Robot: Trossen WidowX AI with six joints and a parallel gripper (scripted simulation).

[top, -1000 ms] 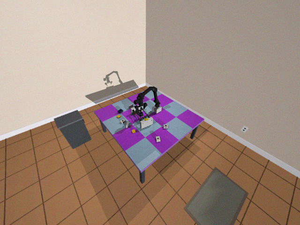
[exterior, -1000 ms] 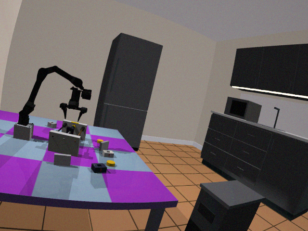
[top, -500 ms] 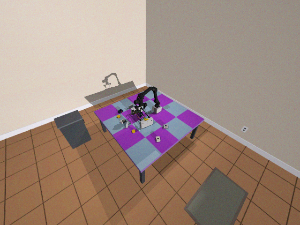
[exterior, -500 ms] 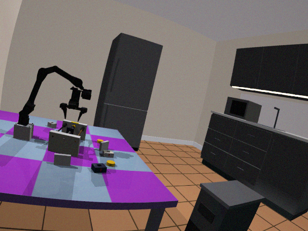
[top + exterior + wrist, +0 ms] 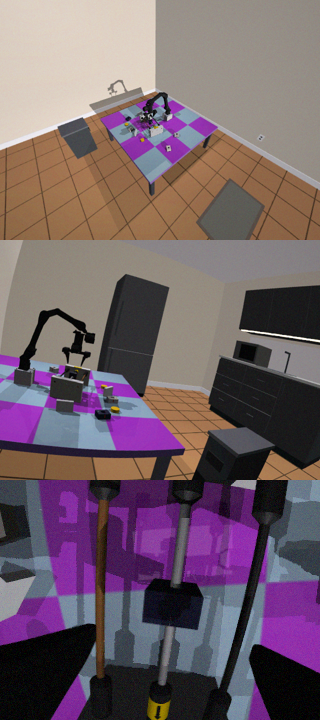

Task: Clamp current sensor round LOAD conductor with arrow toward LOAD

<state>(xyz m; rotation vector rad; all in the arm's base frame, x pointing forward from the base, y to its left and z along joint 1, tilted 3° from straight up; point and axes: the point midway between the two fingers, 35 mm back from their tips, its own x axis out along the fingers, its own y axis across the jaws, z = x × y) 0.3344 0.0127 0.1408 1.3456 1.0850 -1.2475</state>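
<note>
The dark sensor sits round the middle, grey conductor, between a copper conductor and a black conductor. It looks like a closed block from above; its arrow and latch cannot be made out. A yellow marker with a black arrow is at the lower end of the grey conductor; the arrow points down in the wrist view, away from the sensor. My gripper is wide open and empty, pointing down above the conductors, its fingers on either side. Its fingertips are clear of the sensor.
Two upright panels hold the conductors, a near one and a far one in their own views. Around them are a dark block, yellow discs, a grey block and small upright plates.
</note>
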